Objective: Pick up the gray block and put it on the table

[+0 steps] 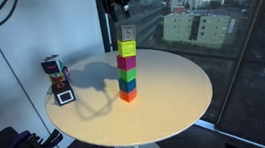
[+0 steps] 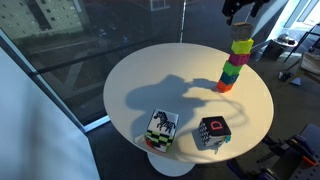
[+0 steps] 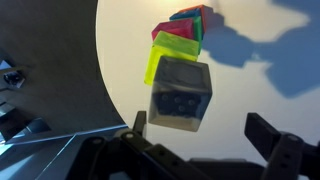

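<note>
Gray block [image 3: 180, 92] tops the stack [image 1: 127, 73]; likely light, rigid, slick. Pinch opposite flat sides. Gripper [image 3: 200, 128] jaws apart, nothing held.

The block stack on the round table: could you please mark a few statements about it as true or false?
1. The gray block sits on top of the stack. True.
2. The gripper is shut on the gray block. False: it is open above the block and holds nothing.
3. The yellow block lies directly under the gray block. True.
4. The stack stands on the floor. False: it stands on the table.
</note>
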